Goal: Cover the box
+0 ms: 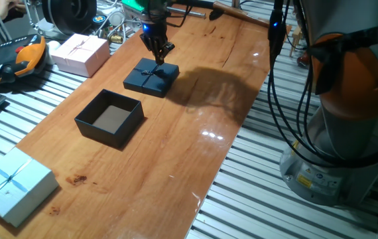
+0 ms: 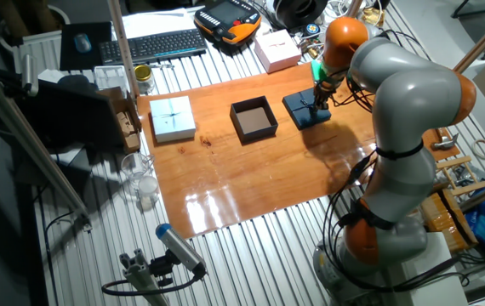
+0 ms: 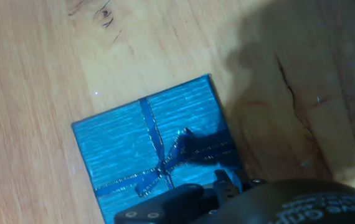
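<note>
Overhead, the gripper (image 1: 158, 52) hovered just above the lid (image 1: 151, 78); whether its fingers were parted I couldn't tell. Light, stiff cardboard, probably best pinched at its edges. Beside the lid stood the box (image 1: 109, 118), open.

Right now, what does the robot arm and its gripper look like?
The arm has bulky, rounded silver-grey links with orange bands at the joints. Black cables hang in loops along it. The gripper is small and dark, with short black fingers and a blue light glowing above them.
</note>
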You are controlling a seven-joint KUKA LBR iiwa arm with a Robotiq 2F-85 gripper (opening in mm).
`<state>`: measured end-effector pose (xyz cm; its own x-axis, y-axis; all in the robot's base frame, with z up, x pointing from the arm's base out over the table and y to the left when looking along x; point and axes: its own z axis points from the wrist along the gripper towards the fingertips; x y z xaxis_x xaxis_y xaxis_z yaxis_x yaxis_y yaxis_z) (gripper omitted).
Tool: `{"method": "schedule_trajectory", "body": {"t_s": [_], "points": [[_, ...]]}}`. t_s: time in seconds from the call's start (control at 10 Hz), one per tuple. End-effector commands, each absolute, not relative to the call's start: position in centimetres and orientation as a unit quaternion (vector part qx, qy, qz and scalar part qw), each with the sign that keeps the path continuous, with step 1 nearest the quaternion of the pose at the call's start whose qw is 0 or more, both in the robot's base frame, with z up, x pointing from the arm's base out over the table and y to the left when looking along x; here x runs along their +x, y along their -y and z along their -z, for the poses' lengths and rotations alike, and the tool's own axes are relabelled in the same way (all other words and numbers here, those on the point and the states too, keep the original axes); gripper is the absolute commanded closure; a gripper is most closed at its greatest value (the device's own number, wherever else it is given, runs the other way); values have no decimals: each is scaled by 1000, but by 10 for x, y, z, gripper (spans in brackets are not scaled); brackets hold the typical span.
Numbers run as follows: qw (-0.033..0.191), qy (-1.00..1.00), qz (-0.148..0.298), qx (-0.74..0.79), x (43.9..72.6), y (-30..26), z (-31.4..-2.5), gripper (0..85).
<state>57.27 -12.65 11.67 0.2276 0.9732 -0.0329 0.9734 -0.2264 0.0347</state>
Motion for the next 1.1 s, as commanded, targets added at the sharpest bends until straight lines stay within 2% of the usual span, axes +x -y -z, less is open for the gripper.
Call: {"method": "schedule_trajectory", "body": {"t_s": [0.0, 0.3, 0.5, 0.9, 1.0], "points": [[24, -622, 1, 783, 574, 128, -113, 680], [20, -620, -7, 784, 579, 128, -107, 680], [25, -626, -20, 780, 583, 128, -108, 680], [18, -636, -15, 771, 589, 126, -109, 680], [21, -643, -17, 766, 589, 126, -109, 850]]}}
